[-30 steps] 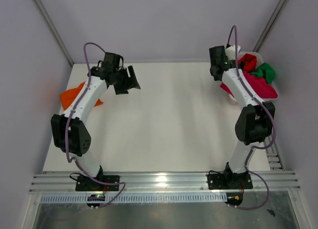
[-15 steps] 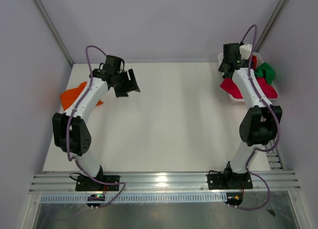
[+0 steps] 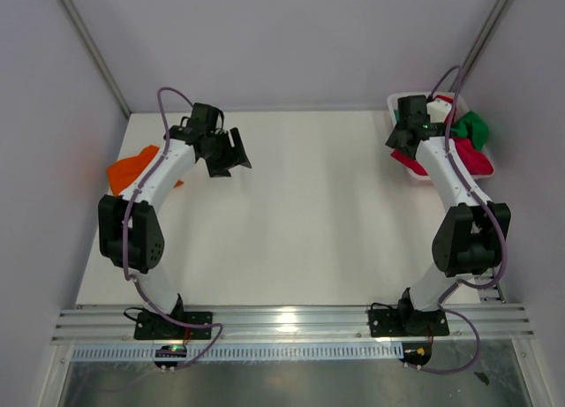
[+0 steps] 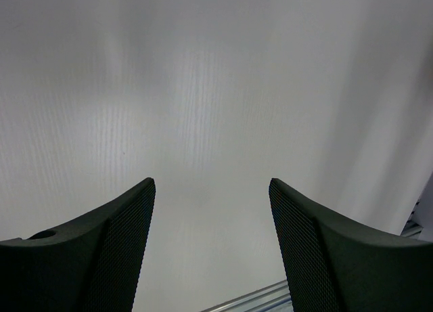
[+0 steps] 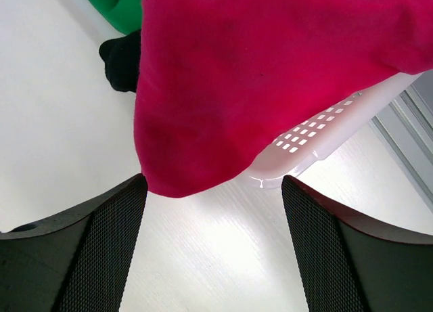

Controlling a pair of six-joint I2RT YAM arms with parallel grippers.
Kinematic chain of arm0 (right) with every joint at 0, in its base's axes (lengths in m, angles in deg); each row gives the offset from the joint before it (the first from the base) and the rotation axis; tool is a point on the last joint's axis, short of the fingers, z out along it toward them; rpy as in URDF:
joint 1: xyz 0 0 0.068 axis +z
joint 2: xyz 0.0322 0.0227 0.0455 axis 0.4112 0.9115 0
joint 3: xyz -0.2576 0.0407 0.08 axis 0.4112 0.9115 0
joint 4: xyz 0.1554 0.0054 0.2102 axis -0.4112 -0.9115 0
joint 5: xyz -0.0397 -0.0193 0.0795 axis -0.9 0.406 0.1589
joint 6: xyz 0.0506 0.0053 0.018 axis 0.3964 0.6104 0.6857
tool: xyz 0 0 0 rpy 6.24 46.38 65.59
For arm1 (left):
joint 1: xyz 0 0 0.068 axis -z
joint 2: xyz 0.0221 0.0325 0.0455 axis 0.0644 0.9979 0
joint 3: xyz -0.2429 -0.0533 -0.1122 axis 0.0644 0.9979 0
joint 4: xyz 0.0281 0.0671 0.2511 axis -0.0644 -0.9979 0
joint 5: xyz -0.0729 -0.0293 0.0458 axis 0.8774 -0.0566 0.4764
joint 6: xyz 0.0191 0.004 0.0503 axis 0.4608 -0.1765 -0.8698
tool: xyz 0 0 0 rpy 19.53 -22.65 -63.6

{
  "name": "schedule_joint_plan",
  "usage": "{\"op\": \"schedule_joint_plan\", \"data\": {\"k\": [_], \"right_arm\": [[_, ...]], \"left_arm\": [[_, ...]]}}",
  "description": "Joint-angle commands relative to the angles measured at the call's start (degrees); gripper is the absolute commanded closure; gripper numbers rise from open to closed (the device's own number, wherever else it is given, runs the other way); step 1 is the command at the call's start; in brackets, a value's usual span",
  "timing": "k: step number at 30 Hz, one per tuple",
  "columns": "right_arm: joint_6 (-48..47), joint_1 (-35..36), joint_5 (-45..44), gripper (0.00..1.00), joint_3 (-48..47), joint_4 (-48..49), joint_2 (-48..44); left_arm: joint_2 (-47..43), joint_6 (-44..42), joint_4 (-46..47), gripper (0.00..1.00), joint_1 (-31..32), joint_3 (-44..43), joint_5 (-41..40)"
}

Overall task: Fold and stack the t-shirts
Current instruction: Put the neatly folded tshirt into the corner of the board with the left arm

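Note:
An orange t-shirt [image 3: 132, 169] lies crumpled at the table's left edge, behind my left arm. My left gripper [image 3: 231, 155] hangs open over bare table to the right of it, and the left wrist view shows nothing between its fingers [image 4: 212, 181]. A magenta-pink t-shirt [image 3: 472, 160] and a green one [image 3: 472, 124] fill the white lattice basket [image 3: 402, 100] at the back right. My right gripper [image 3: 399, 140] is open at the basket's near-left corner. In the right wrist view the magenta shirt [image 5: 270, 61] droops over the basket's rim [image 5: 318, 132] just ahead of the open gripper [image 5: 213, 179], apart from it.
Grey walls close in the table at the back and on both sides. A metal rail [image 3: 291, 323] runs along the near edge by the arm bases. Green cloth [image 5: 118, 4] and a small black patch [image 5: 122, 58] show beside the magenta shirt.
My right arm has moved slightly toward the table's near edge, bringing its gripper lower at the basket's corner. The left gripper has drifted slightly lower. Both stayed open.

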Motion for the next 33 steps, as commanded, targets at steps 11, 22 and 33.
{"op": "schedule_joint_plan", "data": {"k": [11,22,33], "right_arm": [[0.2,0.1,3.5,0.18,2.3,4.7,-0.9],[-1.1,0.1,6.8,0.26,2.9,7.3,1.0],[-2.8,0.2,8.5,0.69,3.5,9.1,2.5]], "left_arm": [[-0.9,-0.6,1.8,0.3,-0.2,0.4,0.3],[-1.4,-0.6,1.3,0.3,-0.1,0.5,-0.8],[-1.3,-1.2,0.8,0.3,-0.2,0.3,-1.7]]}}
